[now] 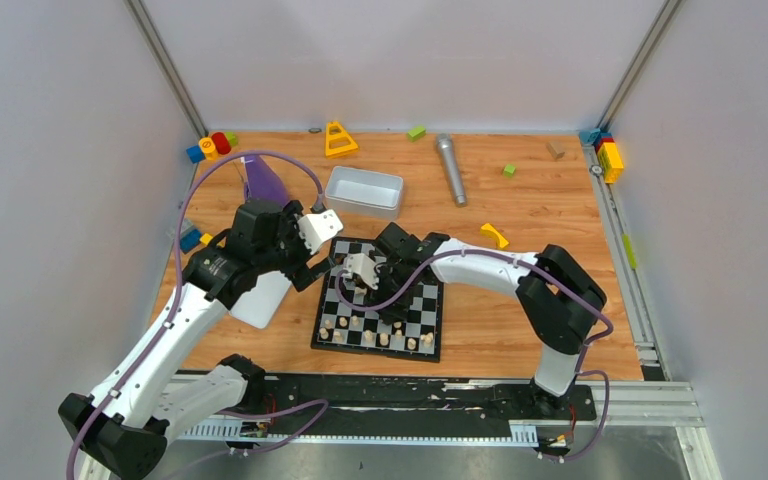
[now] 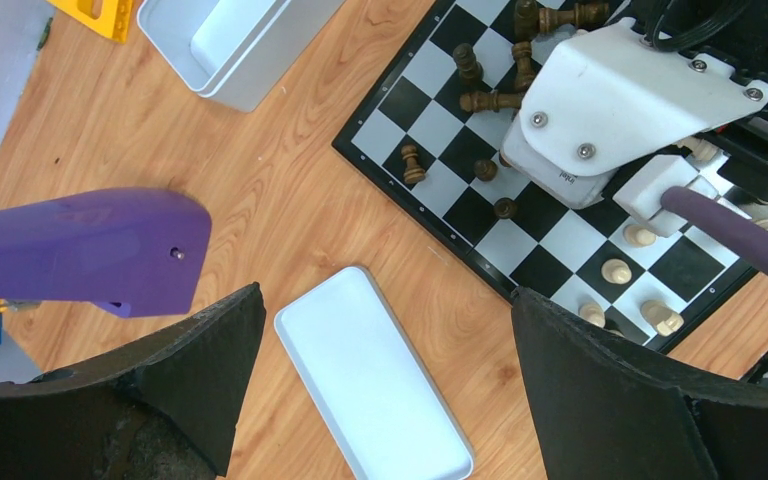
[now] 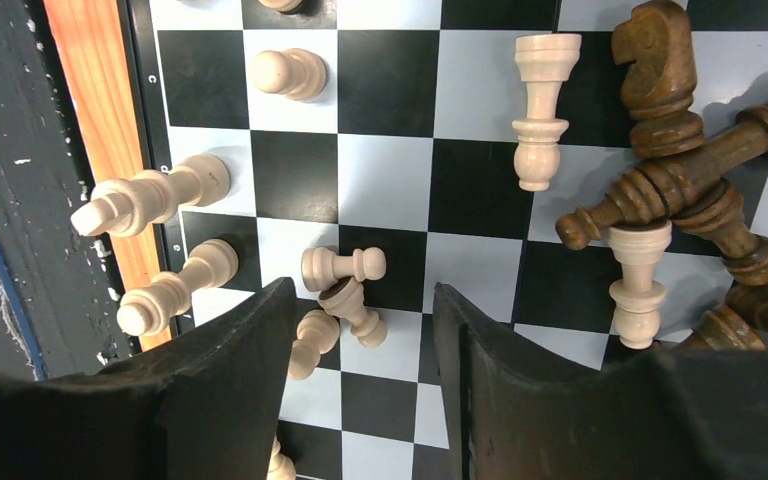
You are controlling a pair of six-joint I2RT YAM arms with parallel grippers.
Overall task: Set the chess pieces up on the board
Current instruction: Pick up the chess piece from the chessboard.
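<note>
The board lies on the counter toward its front edge; chess pieces stand along the board's near rows, others lie toppled farther back; a tray sits behind the board; a lid lies just left of it.

Toppled dark chess pieces clutter the board's 12 o'clock half, and the right gripper hangs over the board. Bare bench lies open at 3 o'clock.
</note>
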